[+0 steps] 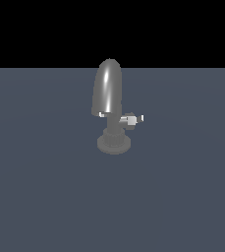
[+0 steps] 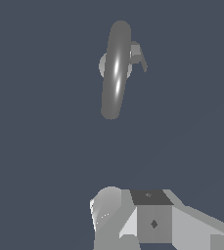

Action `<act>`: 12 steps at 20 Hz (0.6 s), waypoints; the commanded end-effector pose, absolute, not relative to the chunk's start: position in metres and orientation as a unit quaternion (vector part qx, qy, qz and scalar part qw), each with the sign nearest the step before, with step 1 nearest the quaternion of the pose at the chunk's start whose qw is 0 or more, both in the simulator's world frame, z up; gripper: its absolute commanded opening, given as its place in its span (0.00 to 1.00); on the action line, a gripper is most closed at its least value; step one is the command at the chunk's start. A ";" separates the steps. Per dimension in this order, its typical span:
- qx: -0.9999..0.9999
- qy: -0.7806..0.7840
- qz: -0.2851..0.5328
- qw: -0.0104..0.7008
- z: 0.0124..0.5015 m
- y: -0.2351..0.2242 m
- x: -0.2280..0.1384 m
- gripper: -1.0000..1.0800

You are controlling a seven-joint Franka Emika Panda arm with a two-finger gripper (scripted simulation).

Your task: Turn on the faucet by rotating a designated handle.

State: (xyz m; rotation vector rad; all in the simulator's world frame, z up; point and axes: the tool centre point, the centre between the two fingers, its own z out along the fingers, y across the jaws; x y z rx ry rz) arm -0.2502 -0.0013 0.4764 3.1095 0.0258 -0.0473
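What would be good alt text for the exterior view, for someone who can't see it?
A grey glossy metal faucet stands alone on a flat blue-grey surface, its tall bullet-shaped spout rising from a short stem on a round ribbed base. A small stubby handle with a light-tipped bar sticks sideways from the stem toward the exterior view's right. No robot arm appears in this view; the background above is black.

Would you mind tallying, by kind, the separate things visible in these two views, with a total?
Faucet: 1
Handle on its stem: 1
Robot arm part, in the wrist view only: 1
Floor: 1
Total: 4
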 end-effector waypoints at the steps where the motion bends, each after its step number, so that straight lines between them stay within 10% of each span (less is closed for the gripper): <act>1: 1.000 0.008 -0.015 0.016 0.476 -0.001 -0.250 0.00; 12: 0.999 -0.014 -0.039 0.005 0.476 0.002 -0.236 0.00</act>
